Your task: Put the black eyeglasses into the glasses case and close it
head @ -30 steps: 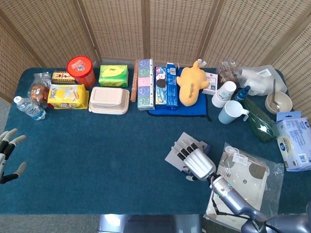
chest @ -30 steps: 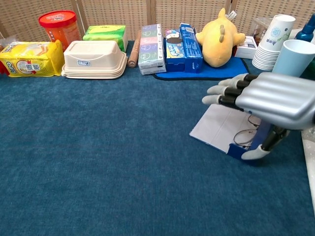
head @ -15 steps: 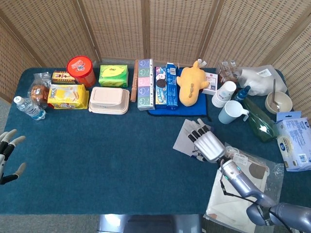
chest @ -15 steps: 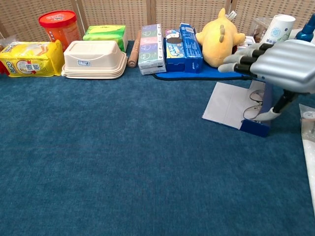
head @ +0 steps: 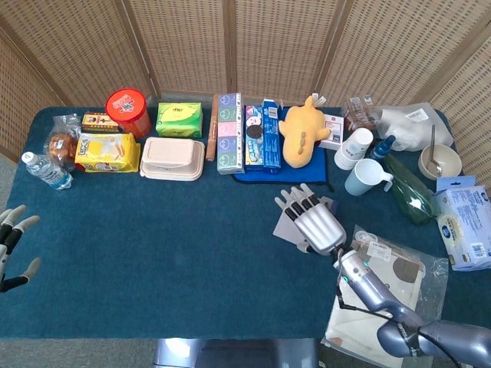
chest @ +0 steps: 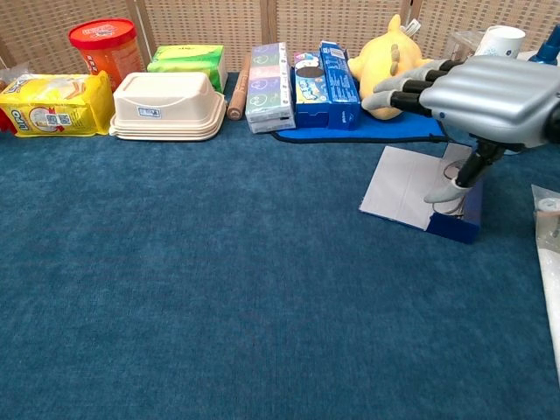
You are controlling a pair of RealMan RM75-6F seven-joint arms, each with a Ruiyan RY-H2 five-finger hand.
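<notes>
Silver fingers (chest: pixel 398 84) of the right hand (head: pixel 316 223) reach out flat and slightly apart toward ten o'clock in the head view, palm down, nothing between them. In the chest view its thumb (chest: pixel 448 189) hangs down with its tip at the open glasses case (chest: pixel 411 187); whether it touches the case or what lies inside cannot be told. The case lies open under the hand, its pale lid flap flat on the worktop (head: pixel 169 253) and pointing toward nine o'clock, its blue tray edge (chest: pixel 455 226) at the near right. Its long axis cannot be told, since the hand covers most of it. A thin wire loop (chest: pixel 452 210) shows in the tray just beside the thumb, too small to name as the black eyeglasses with certainty.

At twelve o'clock from the hand sits a yellow plush toy (head: pixel 300 130) on a blue mat (head: pixel 268 175). At five o'clock lies a clear plastic bag (head: pixel 383 287).

Far off at nine o'clock, at the worktop's left edge, the left hand (head: pixel 11 245) hangs with fingers (head: pixel 23 224) spread and holding nothing.
</notes>
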